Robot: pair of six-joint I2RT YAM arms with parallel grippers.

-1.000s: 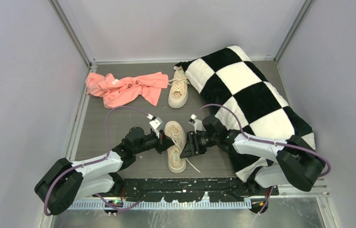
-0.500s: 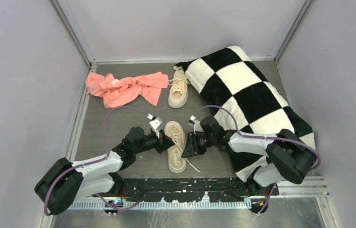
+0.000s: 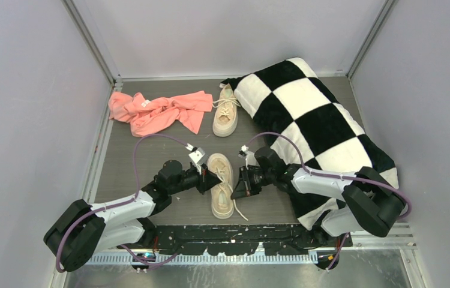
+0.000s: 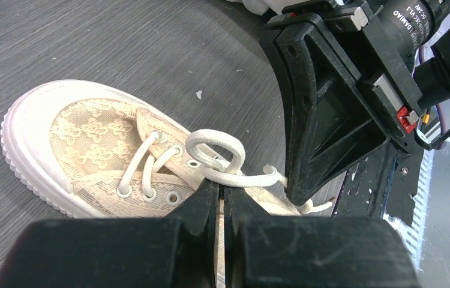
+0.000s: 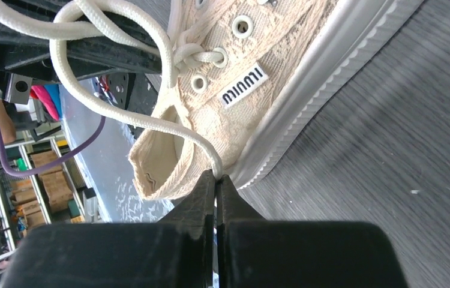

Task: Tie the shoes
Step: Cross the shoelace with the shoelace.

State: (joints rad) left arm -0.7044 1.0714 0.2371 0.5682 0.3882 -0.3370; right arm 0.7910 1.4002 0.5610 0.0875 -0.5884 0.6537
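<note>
**Top view:** grey wood-grain worktop (image 3: 120, 174), pale walls. Near beige canvas sneaker (image 3: 221, 195) lies front centre between the arms, long axis 12 to 6, toe at 12. Far beige canvas sneaker (image 3: 225, 120) at its 12, between crumpled pink cloth (image 3: 159, 111) and black-and-white checkered pillow (image 3: 315, 120).

**Left wrist view:** left gripper (image 4: 221, 193) clenched on cream lace loop (image 4: 216, 144).

**Right wrist view:** right gripper (image 5: 215, 180) pinching cream lace strand (image 5: 150, 123) beside the heel.

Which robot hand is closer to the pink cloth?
Left. The left gripper, shut on a lace, sits on the side of the near shoe facing the pink cloth; the right gripper, also pinching lace, is across the shoe.
</note>
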